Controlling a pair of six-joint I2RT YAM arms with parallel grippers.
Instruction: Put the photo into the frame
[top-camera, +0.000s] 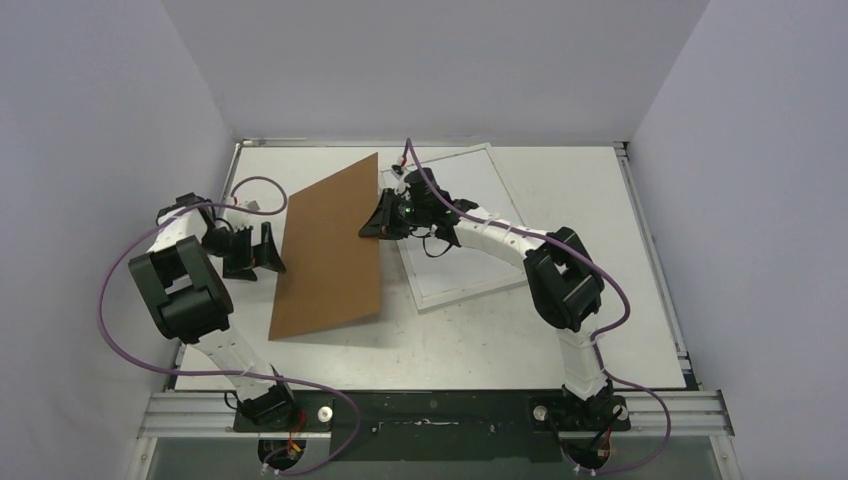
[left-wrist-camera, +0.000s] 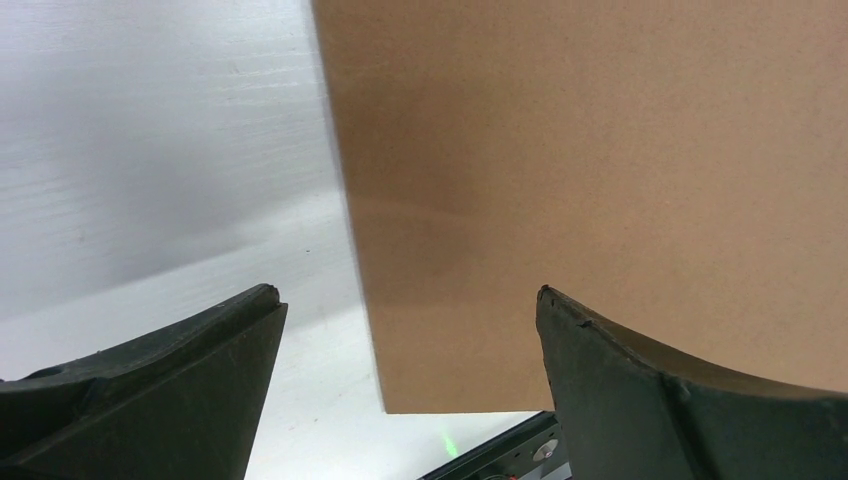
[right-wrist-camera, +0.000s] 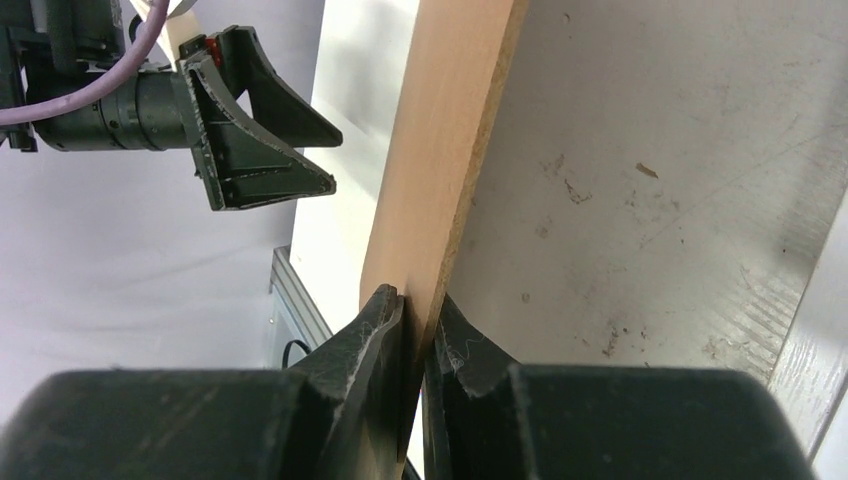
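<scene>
Overhead, the white worktop fills the enclosure between pale walls, with both arms bolted at its near edge. Largest on it is a plain brown board, a rectangle standing at a tilt left of centre. Its right long edge is lifted, and it casts a shadow onto the surface below its near end. Whether its left edge rests on the worktop cannot be told.

Just to the right of the board lies the frame, flat on the worktop and turned at an angle. It is a thin-edged white rectangle with the right arm stretched across it. Its far-left corner sits close to the board's raised edge.

The right end effector is clamped on the board's right edge. In the right wrist view the two dark fingers pinch the thin edge of the board from both faces.

The left end effector hangs just beside the board's left edge, with its fingers spread wide and holding nothing. From the left wrist camera the board fills the upper right, beyond the gaping fingers, apart from them.
</scene>
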